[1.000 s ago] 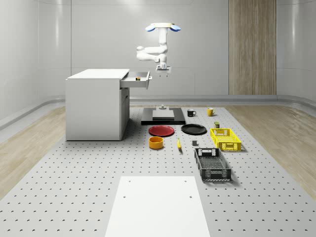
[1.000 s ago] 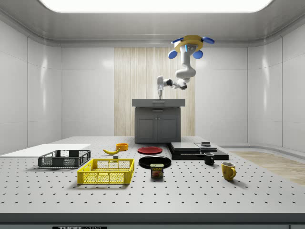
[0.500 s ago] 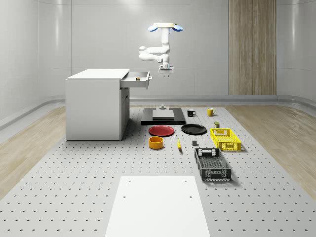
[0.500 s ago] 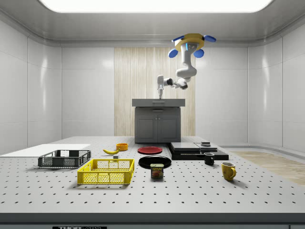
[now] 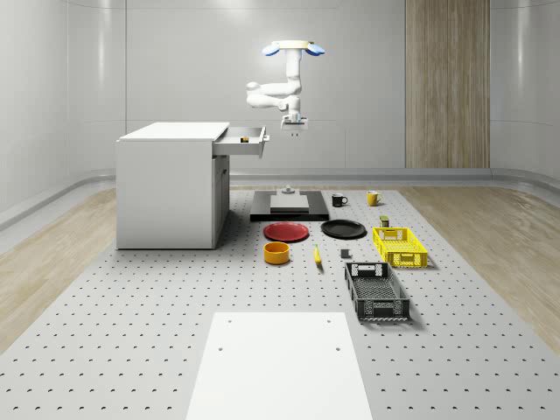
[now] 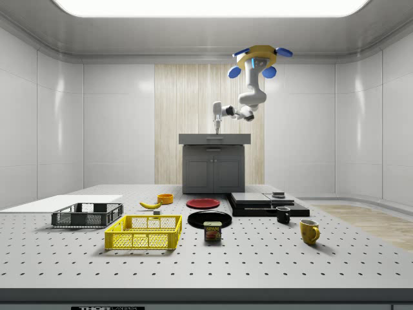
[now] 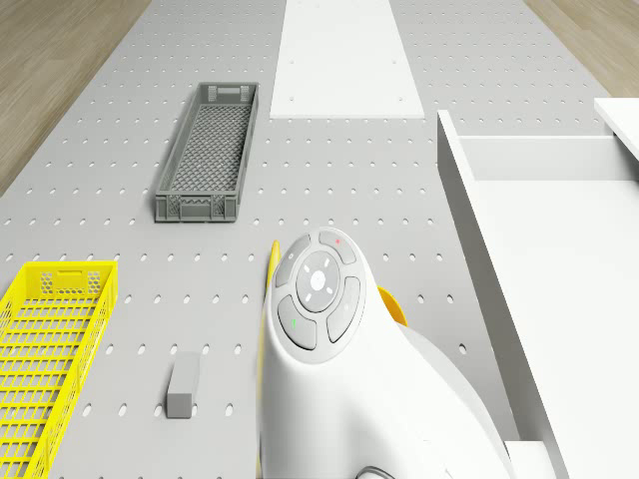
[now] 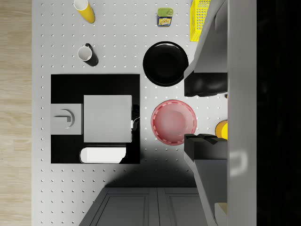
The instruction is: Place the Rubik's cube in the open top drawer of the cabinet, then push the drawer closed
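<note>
Up in the upper centre of the whole-scene view, hovering drone [image 5: 294,48], above the black slab [image 5: 290,210] on the counter [image 5: 131,332] and right of the white cabinet [image 5: 171,184]. Arm folded down, hand [image 5: 295,133] hanging just right of the open top drawer [image 5: 242,145], level with its front, not touching. Seen from the wrist, dark fingers [image 8: 204,84] spread apart and released, gripping nothing. Rubik's cube [image 5: 244,138] lying inside the drawer, small, near its front end.
</note>
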`<state>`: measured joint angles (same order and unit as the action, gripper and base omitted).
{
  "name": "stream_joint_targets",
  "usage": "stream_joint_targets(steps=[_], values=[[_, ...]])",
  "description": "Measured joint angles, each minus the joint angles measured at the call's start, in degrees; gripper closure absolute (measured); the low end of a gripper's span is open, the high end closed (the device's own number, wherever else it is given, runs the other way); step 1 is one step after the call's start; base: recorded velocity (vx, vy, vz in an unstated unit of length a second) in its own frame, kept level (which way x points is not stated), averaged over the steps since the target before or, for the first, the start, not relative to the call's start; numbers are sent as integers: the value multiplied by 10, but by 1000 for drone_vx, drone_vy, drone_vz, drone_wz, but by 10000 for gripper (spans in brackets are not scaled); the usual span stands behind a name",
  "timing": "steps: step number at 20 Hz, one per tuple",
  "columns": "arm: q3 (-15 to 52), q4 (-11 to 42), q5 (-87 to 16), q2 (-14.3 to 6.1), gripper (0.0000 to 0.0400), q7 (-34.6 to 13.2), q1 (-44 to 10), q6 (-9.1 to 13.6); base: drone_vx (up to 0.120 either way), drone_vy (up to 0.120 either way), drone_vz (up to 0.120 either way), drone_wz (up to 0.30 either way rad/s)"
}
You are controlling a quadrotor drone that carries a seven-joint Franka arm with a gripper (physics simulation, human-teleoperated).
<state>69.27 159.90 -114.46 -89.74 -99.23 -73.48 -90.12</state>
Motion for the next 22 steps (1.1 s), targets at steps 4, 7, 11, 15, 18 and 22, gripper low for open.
stream_joint_targets(steps=[4, 7, 11, 15, 18, 22], values=[[7, -49, 3, -54, 290, -245, -244, 290, 0, 0, 0, 0], [-30, -129, 52, -48, 291, -348, -422, 447, 0, 0, 0, 0], [-70, -217, 108, -30, 293, -419, -567, 554, 0, -120, 0, 0], [-93, -269, 141, -20, 294, -451, -637, 600, 0, -120, 0, 0], [-102, -290, 156, -17, 295, -463, -665, 615, 0, -120, 0, 0], [-110, -306, 168, -17, 295, -471, -685, 625, 0, -120, 0, 0]])
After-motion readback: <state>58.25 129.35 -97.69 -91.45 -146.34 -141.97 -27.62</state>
